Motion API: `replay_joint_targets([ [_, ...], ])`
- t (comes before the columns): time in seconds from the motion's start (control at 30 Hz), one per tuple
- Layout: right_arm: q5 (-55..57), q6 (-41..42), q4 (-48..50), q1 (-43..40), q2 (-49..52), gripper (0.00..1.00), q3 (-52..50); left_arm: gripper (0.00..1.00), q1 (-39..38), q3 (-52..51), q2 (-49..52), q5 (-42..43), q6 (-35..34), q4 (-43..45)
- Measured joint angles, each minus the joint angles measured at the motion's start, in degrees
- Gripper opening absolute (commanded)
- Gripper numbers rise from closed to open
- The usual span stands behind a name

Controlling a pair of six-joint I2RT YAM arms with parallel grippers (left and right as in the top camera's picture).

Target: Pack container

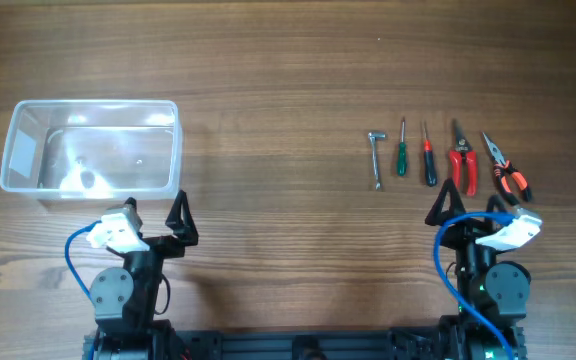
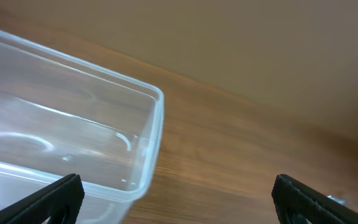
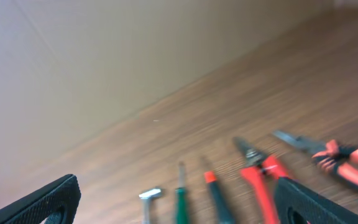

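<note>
The clear plastic container (image 1: 90, 147) stands empty at the left of the table; it also shows in the left wrist view (image 2: 73, 130). A row of hand tools lies at the right: a small metal wrench (image 1: 376, 157), a green-handled screwdriver (image 1: 402, 150), a red-and-black screwdriver (image 1: 428, 156), red-handled pliers (image 1: 461, 160) and orange-and-black pliers (image 1: 506, 170). My left gripper (image 1: 180, 222) is open and empty just in front of the container's near right corner. My right gripper (image 1: 468, 205) is open and empty just in front of the tools, which show blurred in the right wrist view (image 3: 253, 174).
The wooden table (image 1: 278, 90) stretches bare between the container and the tools. Both arm bases (image 1: 128, 295) sit at the front edge, each with a blue cable.
</note>
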Motion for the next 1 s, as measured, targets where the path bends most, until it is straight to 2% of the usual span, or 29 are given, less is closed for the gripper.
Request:
replay_joint_targets([
  [0.2,-7.02,5.49,2.38,0.00,1.25,1.00,0.15,1.00,0.00,8.04,4.20,-1.95,-3.61,1.36],
  [0.3,-9.38,3.74,1.57,0.00,5.66,1.00,1.84,1.00,0.09,17.25,12.35,-3.69,-2.89,-2.16],
  [0.43,-10.16,1.01,-0.37,0.00,15.80,1.00,8.68,1.00,0.72,31.76,29.57,-4.48,-1.64,-11.45],
  [0.53,-10.16,-1.11,-0.96,0.00,26.80,1.00,16.70,1.00,0.76,45.38,44.04,-4.44,-0.46,-19.34],
  [0.7,-10.19,-7.08,-14.69,-0.04,48.52,1.00,36.68,1.00,0.76,66.51,63.32,-3.69,3.80,-31.45],
  [0.87,-10.14,-13.29,-30.75,-0.52,66.14,1.00,58.45,1.00,0.76,81.31,74.90,-0.92,5.75,-40.22],
  [1.0,-10.14,-15.72,-41.27,-3.15,74.75,1.00,71.67,1.00,0.81,83.45,76.85,3.74,5.84,-41.13],
])
